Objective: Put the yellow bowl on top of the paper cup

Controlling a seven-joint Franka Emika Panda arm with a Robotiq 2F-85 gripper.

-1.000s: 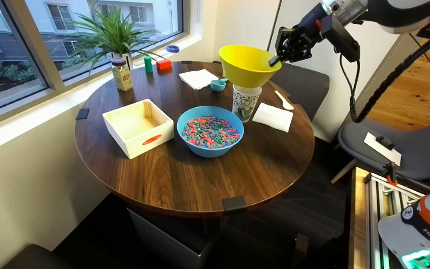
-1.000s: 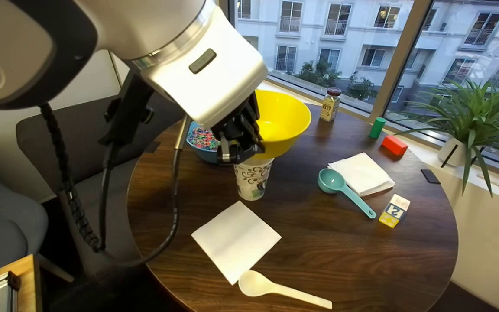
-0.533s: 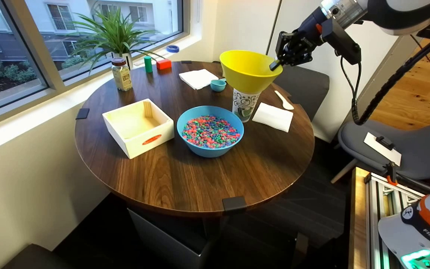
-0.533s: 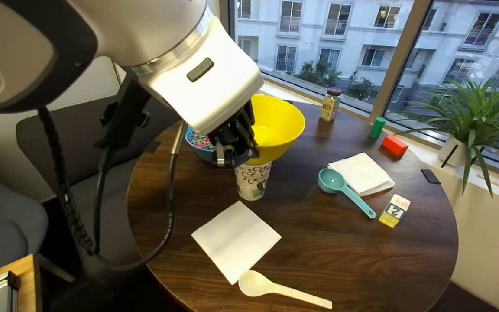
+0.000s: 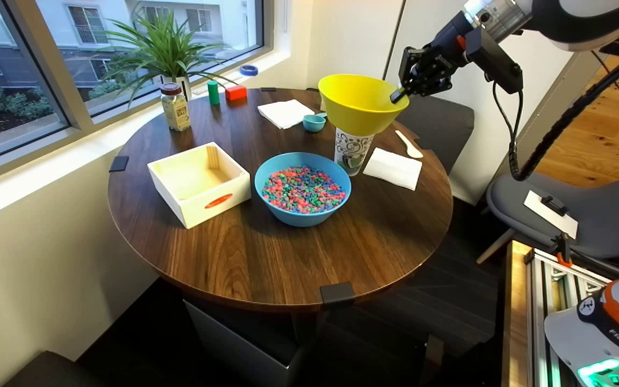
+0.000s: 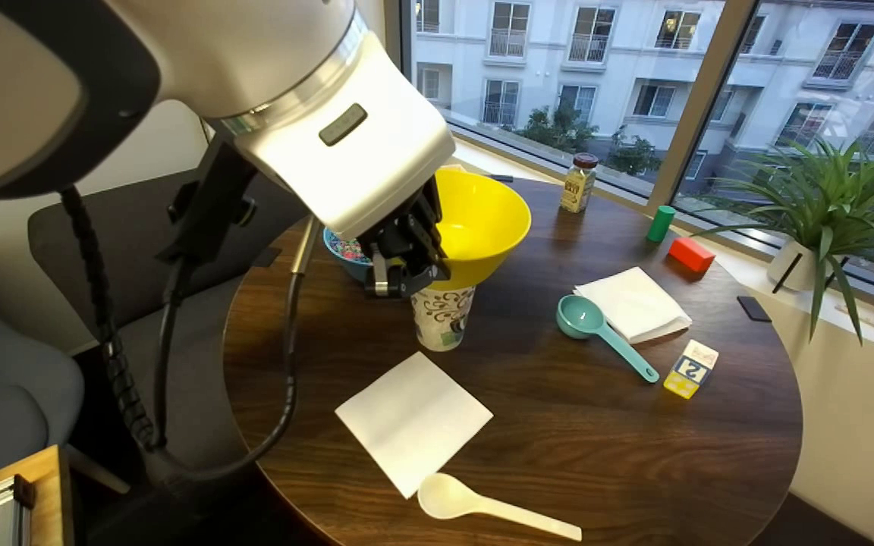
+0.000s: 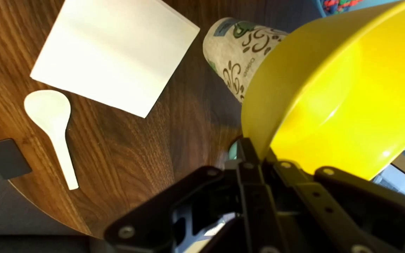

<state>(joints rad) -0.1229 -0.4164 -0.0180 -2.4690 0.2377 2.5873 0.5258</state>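
Note:
The yellow bowl (image 5: 360,110) is upright, directly above the paper cup (image 5: 351,153) in both exterior views. The bowl (image 6: 479,227) hides the cup's rim; I cannot tell whether it bears on the cup (image 6: 443,318) or hovers just over it. The cup stands upright on the table. My gripper (image 5: 397,95) is shut on the bowl's rim, one finger inside and one outside, as the wrist view shows (image 7: 259,151). In the wrist view the cup (image 7: 237,52) runs up behind the bowl (image 7: 290,84), its top hidden.
A blue bowl (image 5: 302,215) of colourful pieces stands close beside the cup. A wooden box (image 5: 199,185) is beyond it. A napkin (image 6: 414,423) and white spoon (image 6: 494,509) lie near the cup. A teal scoop (image 6: 581,317), another napkin (image 6: 634,303) and letter blocks (image 6: 691,369) lie farther off.
The bowl and my gripper have come down, so the bowl covers more of the cup's top. They have also shifted slightly sideways. The grip on the rim is unchanged.

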